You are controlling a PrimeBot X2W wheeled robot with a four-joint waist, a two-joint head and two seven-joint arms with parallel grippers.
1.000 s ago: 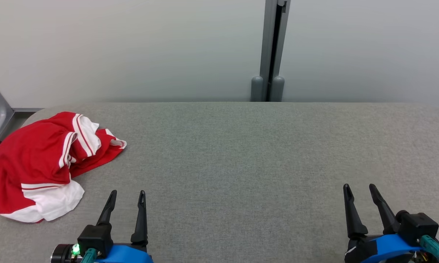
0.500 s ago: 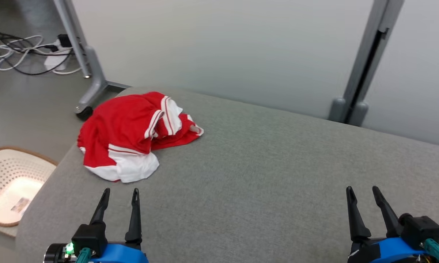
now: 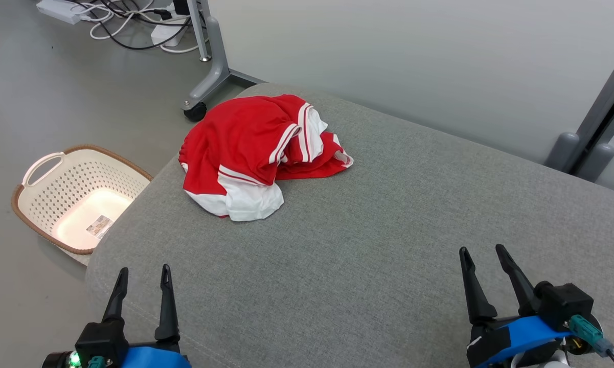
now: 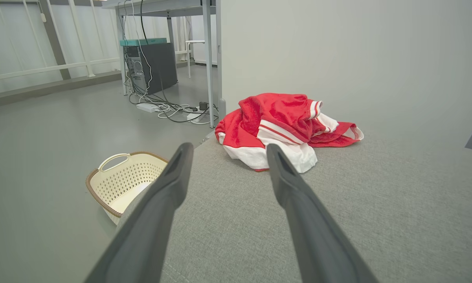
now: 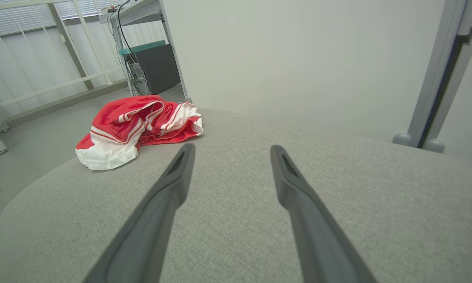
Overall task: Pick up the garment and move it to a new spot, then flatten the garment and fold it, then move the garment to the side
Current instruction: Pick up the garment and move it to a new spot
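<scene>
Garment check: the red fabric garment with white stripes and white panels is bunched up in a heap on the grey fabric-covered worktop, up by the far left corner and pretty close to the rounded edge. Not flattened or folded yet, just a crumpled pile with one white panel flopped toward the robot.

The left tool hovers low over the near left edge of the worktop with its two dark fingers spread wide and nothing between them. The right tool is over on the near right side, also wide open and empty. Both are well apart from the garment, the right one more so.

Down on the floor, left of the worktop, there's a cream perforated plastic laundry basket with a brown rim. Beyond the garment is a grey metal leg on a black caster and a tangle of black and white cables.
</scene>
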